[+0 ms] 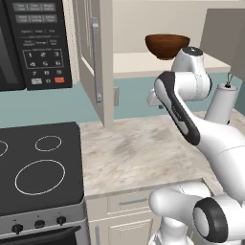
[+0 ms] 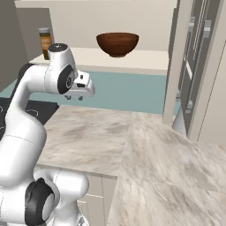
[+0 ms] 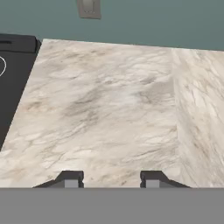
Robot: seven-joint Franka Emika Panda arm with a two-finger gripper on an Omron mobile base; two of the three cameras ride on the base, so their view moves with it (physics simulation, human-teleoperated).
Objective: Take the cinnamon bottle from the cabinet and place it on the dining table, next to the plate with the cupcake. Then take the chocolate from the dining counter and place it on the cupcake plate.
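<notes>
- Right base view: the arm [image 2: 31, 114] rises from the lower left, bends at a high elbow, and carries its hand level above the counter [image 2: 145, 145].
- Hand view: the gripper [image 3: 111, 178] looks down on bare marble; its fingertips [image 3: 70, 179] stand apart with nothing between them, as the gripper is open.
- Cinnamon bottle [image 2: 44, 43] stands upright at the far left of the open cabinet shelf [image 2: 132, 59], behind the arm's top joint.
- Brown bowl [image 2: 117, 44] sits mid-shelf, well right of the bottle.
- Cabinet door [image 1: 95, 62] hangs open to the left; the stove [image 1: 38, 167] borders the counter's left edge.
</notes>
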